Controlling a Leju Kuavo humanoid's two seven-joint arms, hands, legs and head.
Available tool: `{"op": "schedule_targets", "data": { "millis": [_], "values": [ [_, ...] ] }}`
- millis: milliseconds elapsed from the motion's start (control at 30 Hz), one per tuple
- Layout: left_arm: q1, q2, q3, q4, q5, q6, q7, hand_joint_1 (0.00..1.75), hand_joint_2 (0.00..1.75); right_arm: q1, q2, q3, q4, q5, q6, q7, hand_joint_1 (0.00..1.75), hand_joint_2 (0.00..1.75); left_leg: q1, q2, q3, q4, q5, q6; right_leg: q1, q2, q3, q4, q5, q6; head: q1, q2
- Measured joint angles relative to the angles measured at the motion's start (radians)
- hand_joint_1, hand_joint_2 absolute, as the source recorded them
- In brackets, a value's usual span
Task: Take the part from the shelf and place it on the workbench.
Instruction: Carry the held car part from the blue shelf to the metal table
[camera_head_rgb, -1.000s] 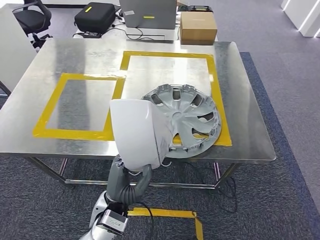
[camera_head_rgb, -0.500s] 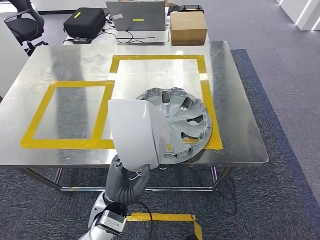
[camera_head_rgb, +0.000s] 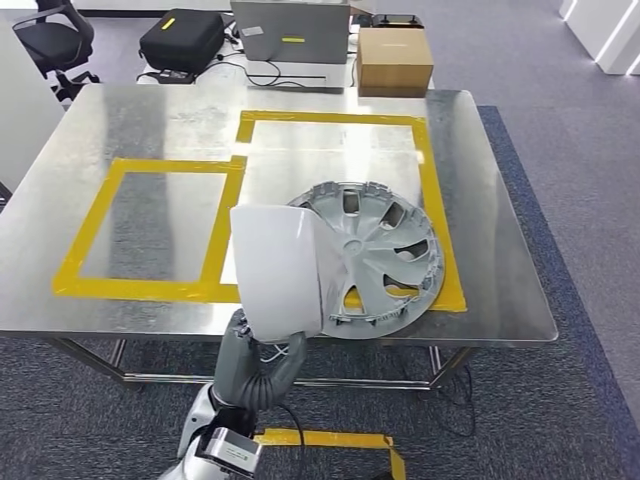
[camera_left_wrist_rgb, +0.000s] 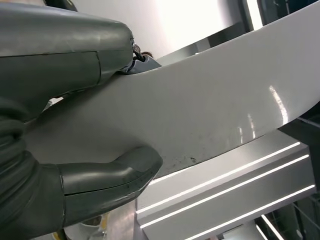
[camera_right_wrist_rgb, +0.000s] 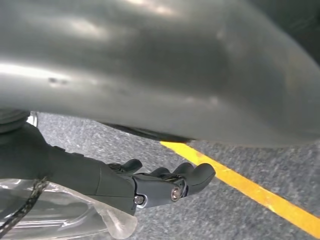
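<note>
Left hand (camera_head_rgb: 253, 365) is gripping a smooth, glossy white curved panel (camera_head_rgb: 279, 268) between thumb and fingers (camera_left_wrist_rgb: 113, 177). Right hand (camera_right_wrist_rgb: 151, 185) is hanging with fingers loosely curled, holding nothing. Silver spoked hubcap (camera_head_rgb: 381, 250) is lying on the brushed-metal workbench (camera_head_rgb: 90, 120).

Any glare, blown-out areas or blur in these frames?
Head view: sharp, with a bright ceiling-light glare on the steel table behind the hubcap. Left wrist view: overexposed patch above the white part, small highlights on it. Right wrist view: a soft, out-of-focus grey surface close to the lens; the floor is sharper.
</note>
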Motion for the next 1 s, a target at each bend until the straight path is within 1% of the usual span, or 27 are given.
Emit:
{"op": "schedule_targets", "data": {
  "millis": [33, 67, 100, 133, 200, 233, 267, 300, 333, 367, 400, 433, 467, 500, 533, 567, 600, 667, 700, 733, 767, 800, 867, 900, 933, 967, 1000],
  "values": [
    [0.000, 0.000, 0.000, 0.000, -0.008, 0.004, 0.001, 1.75, 1.75, -0.001, 0.000, 0.000, 0.000, -0.001, 0.000, -0.002, 0.00, 0.00, -0.002, 0.000, 0.002, 0.003, -0.005, -0.005, 0.001, -0.001, 0.031, -0.065, 0.028, -0.002, 0.000, 0.000],
    [-0.001, 0.000, -0.001, 0.000, -0.012, 0.006, 0.001, 1.75, 1.75, -0.002, 0.000, 0.000, 0.000, -0.001, 0.001, -0.003, 0.00, 0.00, -0.004, 0.000, 0.003, 0.007, -0.008, -0.010, 0.001, -0.001, 0.054, -0.110, 0.043, -0.006, -0.001, 0.000],
    [-0.001, 0.000, -0.001, 0.000, -0.018, 0.009, 0.002, 1.75, 1.75, -0.002, 0.000, 0.000, 0.000, -0.001, 0.001, -0.004, 0.00, 0.00, -0.006, 0.000, 0.002, 0.009, -0.010, -0.015, 0.002, 0.000, 0.065, -0.131, 0.045, -0.011, -0.002, 0.000],
    [-0.002, 0.001, -0.001, 0.000, -0.036, 0.018, 0.003, 1.75, 1.75, -0.001, 0.000, 0.000, 0.000, 0.001, 0.004, -0.005, 0.00, 0.00, -0.007, 0.000, 0.001, 0.011, -0.010, -0.019, 0.005, 0.002, 0.068, -0.133, 0.042, -0.017, -0.002, 0.000],
    [-0.009, 0.001, -0.004, 0.000, -0.116, 0.056, 0.012, 1.75, 1.75, 0.000, 0.000, 0.000, 0.000, 0.012, 0.019, -0.007, 0.00, 0.00, -0.005, 0.000, 0.000, 0.015, -0.013, -0.026, 0.004, 0.002, 0.068, -0.134, 0.045, -0.028, -0.003, 0.000],
    [-0.018, 0.001, -0.007, 0.000, -0.177, 0.081, 0.021, 1.75, 1.75, 0.000, 0.000, 0.000, 0.000, 0.020, 0.028, -0.008, 0.00, 0.00, -0.004, 0.001, -0.005, 0.030, -0.025, -0.031, 0.002, 0.001, 0.070, -0.136, 0.045, -0.034, -0.005, 0.000],
    [-0.032, -0.001, -0.012, 0.000, -0.245, 0.105, 0.034, 1.75, 1.75, -0.001, 0.001, 0.001, 0.000, 0.029, 0.039, -0.010, 0.00, 0.00, -0.002, 0.001, -0.019, 0.063, -0.046, -0.036, 0.000, 0.000, 0.072, -0.137, 0.045, -0.040, -0.007, 0.000],
    [-0.051, -0.003, -0.016, 0.001, -0.315, 0.124, 0.048, 1.75, 1.75, -0.002, 0.001, 0.002, 0.000, 0.038, 0.049, -0.013, 0.00, 0.00, -0.001, 0.001, -0.043, 0.116, -0.074, -0.041, -0.001, -0.001, 0.073, -0.138, 0.045, -0.044, -0.009, 0.000],
    [-0.075, -0.004, -0.021, 0.003, -0.388, 0.140, 0.064, 1.75, 1.75, -0.004, 0.001, 0.005, 0.000, 0.050, 0.060, -0.016, 0.00, 0.00, 0.001, 0.001, -0.074, 0.184, -0.104, -0.045, -0.001, -0.002, 0.074, -0.137, 0.044, -0.047, -0.011, 0.000],
    [-0.105, -0.006, -0.025, 0.009, -0.460, 0.152, 0.081, 1.75, 1.75, -0.005, 0.001, 0.010, 0.000, 0.063, 0.071, -0.020, 0.00, 0.00, 0.002, 0.001, -0.105, 0.248, -0.127, -0.048, -0.001, -0.003, 0.074, -0.137, 0.044, -0.048, -0.010, 0.000],
    [-0.140, -0.006, -0.027, 0.018, -0.530, 0.162, 0.098, 1.75, 1.75, -0.005, 0.001, 0.015, 0.000, 0.076, 0.081, -0.023, 0.00, 0.00, 0.003, 0.001, -0.126, 0.289, -0.133, -0.048, -0.001, -0.003, 0.075, -0.137, 0.044, -0.048, -0.011, 0.000],
    [-0.181, -0.006, -0.028, 0.031, -0.596, 0.170, 0.115, 1.75, 1.75, -0.006, 0.001, 0.022, 0.000, 0.090, 0.092, -0.027, 0.00, 0.00, 0.003, 0.001, -0.131, 0.294, -0.120, -0.047, 0.000, -0.002, 0.076, -0.137, 0.043, -0.048, -0.011, 0.000],
    [-0.223, -0.006, -0.028, 0.047, -0.650, 0.176, 0.127, 1.75, 1.75, -0.007, 0.001, 0.028, 0.000, 0.100, 0.101, -0.029, 0.00, 0.00, 0.003, 0.001, -0.117, 0.259, -0.088, -0.044, 0.000, -0.001, 0.078, -0.137, 0.043, -0.048, -0.011, 0.000],
    [-0.262, -0.006, -0.026, 0.064, -0.690, 0.179, 0.136, 1.75, 1.75, -0.009, 0.001, 0.035, 0.000, 0.108, 0.108, -0.030, 0.00, 0.00, 0.003, 0.001, -0.088, 0.193, -0.046, -0.038, 0.000, 0.001, 0.081, -0.137, 0.043, -0.047, -0.011, 0.000],
    [-0.297, -0.006, -0.023, 0.080, -0.714, 0.182, 0.141, 1.75, 1.75, -0.011, 0.001, 0.041, 0.000, 0.113, 0.113, -0.030, 0.00, 0.00, 0.000, 0.001, -0.057, 0.125, -0.015, -0.032, 0.001, 0.002, 0.082, -0.137, 0.042, -0.046, -0.010, 0.000],
    [-0.325, -0.006, -0.020, 0.094, -0.726, 0.184, 0.142, 1.75, 1.75, -0.013, 0.002, 0.045, 0.000, 0.116, 0.116, -0.030, 0.00, 0.00, -0.002, 0.001, -0.032, 0.066, 0.005, -0.025, 0.001, 0.004, 0.082, -0.137, 0.042, -0.043, -0.010, 0.000],
    [-0.345, -0.007, -0.017, 0.106, -0.731, 0.185, 0.142, 1.75, 1.75, -0.015, 0.002, 0.049, 0.000, 0.118, 0.118, -0.031, 0.00, 0.00, -0.005, 0.000, -0.018, 0.031, 0.011, -0.020, 0.002, 0.005, 0.079, -0.137, 0.043, -0.038, -0.010, 0.000],
    [-0.370, -0.008, -0.013, 0.123, -0.738, 0.186, 0.140, 1.75, 1.75, -0.019, 0.003, 0.054, 0.000, 0.120, 0.121, -0.031, 0.00, 0.00, -0.009, 0.000, -0.015, 0.012, 0.006, -0.015, 0.002, 0.006, 0.075, -0.140, 0.046, -0.026, -0.010, 0.000],
    [-0.376, -0.008, -0.012, 0.129, -0.742, 0.187, 0.140, 1.75, 1.75, -0.019, 0.003, 0.056, 0.000, 0.121, 0.121, -0.031, 0.00, 0.00, -0.007, 0.000, -0.014, 0.008, 0.009, -0.013, 0.000, 0.005, 0.072, -0.141, 0.045, -0.020, -0.010, 0.000],
    [-0.382, -0.009, -0.011, 0.135, -0.756, 0.187, 0.143, 1.75, 1.75, -0.020, 0.003, 0.059, 0.000, 0.124, 0.122, -0.031, 0.00, 0.00, -0.004, 0.001, -0.012, 0.001, 0.012, -0.009, 0.000, 0.005, 0.067, -0.133, 0.038, -0.014, -0.009, 0.000],
    [-0.392, -0.010, -0.010, 0.143, -0.784, 0.188, 0.151, 1.75, 1.75, -0.020, 0.003, 0.062, 0.000, 0.129, 0.125, -0.031, 0.00, 0.00, -0.001, 0.001, -0.009, -0.005, 0.015, -0.005, 0.000, 0.004, 0.054, -0.109, 0.023, -0.010, -0.008, 0.000],
    [-0.406, -0.010, -0.009, 0.158, -0.831, 0.188, 0.166, 1.75, 1.75, -0.021, 0.003, 0.065, 0.000, 0.135, 0.129, -0.032, 0.00, 0.00, 0.001, 0.001, -0.007, -0.009, 0.017, -0.002, 0.000, 0.004, 0.030, -0.063, -0.001, -0.006, -0.007, 0.000],
    [-0.440, -0.005, -0.003, 0.203, -0.944, 0.188, 0.202, 1.75, 1.75, -0.023, 0.002, 0.072, 0.000, 0.148, 0.140, -0.033, 0.00, 0.00, 0.000, 0.002, -0.008, -0.009, 0.017, 0.001, -0.001, 0.003, -0.035, 0.066, -0.054, -0.001, -0.005, 0.000],
    [-0.456, -0.001, 0.004, 0.229, -0.996, 0.188, 0.217, 1.75, 1.75, -0.024, 0.002, 0.075, 0.000, 0.154, 0.146, -0.034, 0.00, 0.00, -0.001, 0.002, -0.008, -0.008, 0.017, 0.001, -0.001, 0.003, -0.064, 0.117, -0.066, 0.002, -0.005, 0.000],
    [-0.473, 0.005, 0.012, 0.255, -1.039, 0.188, 0.228, 1.75, 1.75, -0.025, 0.001, 0.078, 0.000, 0.159, 0.153, -0.036, 0.00, 0.00, -0.002, 0.002, -0.008, -0.007, 0.016, 0.002, -0.001, 0.003, -0.075, 0.131, -0.058, 0.003, -0.005, 0.000],
    [-0.493, 0.012, 0.023, 0.283, -1.079, 0.188, 0.238, 1.75, 1.75, -0.027, -0.001, 0.081, 0.000, 0.165, 0.162, -0.041, 0.00, 0.00, -0.001, 0.002, -0.008, -0.005, 0.015, 0.001, -0.001, 0.003, -0.068, 0.107, -0.031, 0.003, -0.004, 0.000],
    [-0.520, 0.019, 0.033, 0.315, -1.119, 0.188, 0.248, 1.75, 1.75, -0.030, -0.004, 0.084, -0.001, 0.171, 0.175, -0.047, 0.00, 0.00, -0.001, 0.002, -0.008, -0.003, 0.014, -0.001, -0.002, 0.003, -0.042, 0.046, 0.010, 0.003, -0.004, 0.000]
  ]
}}
